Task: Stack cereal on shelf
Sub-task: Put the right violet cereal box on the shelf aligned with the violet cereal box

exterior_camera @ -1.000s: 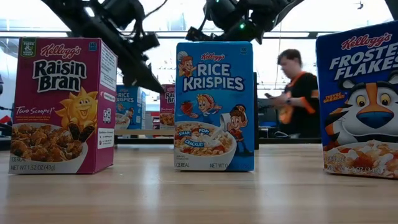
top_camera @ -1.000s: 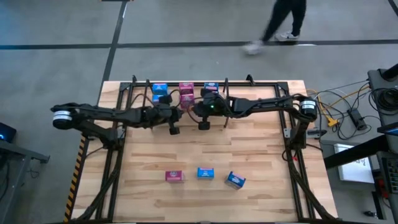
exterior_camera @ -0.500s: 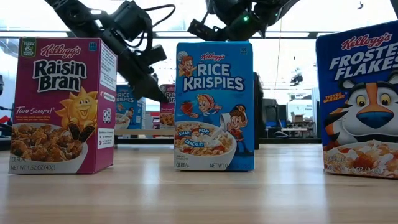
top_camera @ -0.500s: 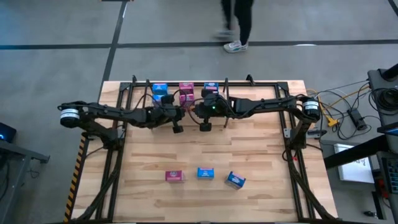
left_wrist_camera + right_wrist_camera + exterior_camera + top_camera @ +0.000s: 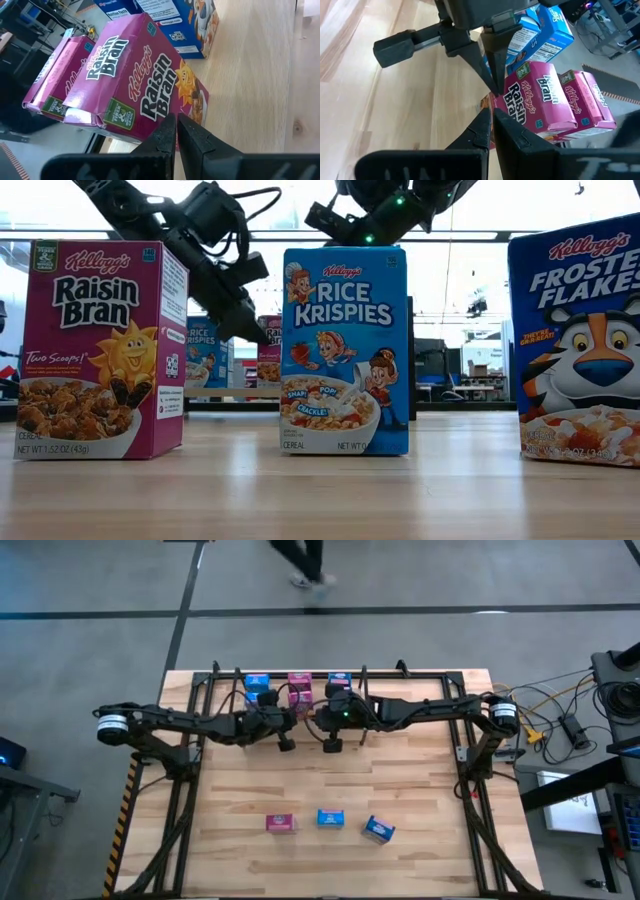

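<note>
Presently both grippers hang shut and empty: left gripper (image 5: 176, 131) just before a Raisin Bran box (image 5: 135, 90) by the shelf (image 5: 400, 674); right gripper (image 5: 492, 120) beside it, tips nearly meeting.

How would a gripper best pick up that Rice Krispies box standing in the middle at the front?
Probably from above, fingers closing across its two broad printed faces near the top. The Rice Krispies box stands upright and is thin front to back, with open table between it and the Raisin Bran box and Frosted Flakes box.
</note>
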You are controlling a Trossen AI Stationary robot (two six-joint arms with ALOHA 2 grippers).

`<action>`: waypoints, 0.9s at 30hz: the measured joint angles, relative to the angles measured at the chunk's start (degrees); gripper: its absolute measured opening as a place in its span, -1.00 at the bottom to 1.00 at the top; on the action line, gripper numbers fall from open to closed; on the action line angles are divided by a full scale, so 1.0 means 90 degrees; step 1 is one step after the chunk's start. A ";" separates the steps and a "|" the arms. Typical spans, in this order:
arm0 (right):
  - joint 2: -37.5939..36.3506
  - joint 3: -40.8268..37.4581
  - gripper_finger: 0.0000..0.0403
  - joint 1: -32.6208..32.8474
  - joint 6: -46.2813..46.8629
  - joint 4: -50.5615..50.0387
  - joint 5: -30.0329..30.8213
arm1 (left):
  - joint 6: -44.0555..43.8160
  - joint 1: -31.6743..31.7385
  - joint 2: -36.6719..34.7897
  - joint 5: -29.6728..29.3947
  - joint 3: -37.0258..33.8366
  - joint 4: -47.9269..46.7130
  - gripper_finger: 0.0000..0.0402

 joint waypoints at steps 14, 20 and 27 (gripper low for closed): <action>-0.0145 0.0000 -0.96 0.0049 0.0636 -0.0241 0.0010 | 0.0449 -0.0218 -0.0621 0.0010 0.0000 -0.0136 -1.00; -0.0209 0.0000 -0.96 0.0063 0.0848 -0.0289 0.0015 | 0.0609 -0.0234 -0.1548 0.0014 -0.0007 -0.0507 -1.00; -0.0202 -0.0012 -0.96 0.0117 0.1231 -0.0527 0.0017 | 0.0738 -0.0234 -0.2343 0.0017 -0.0012 -0.0849 -1.00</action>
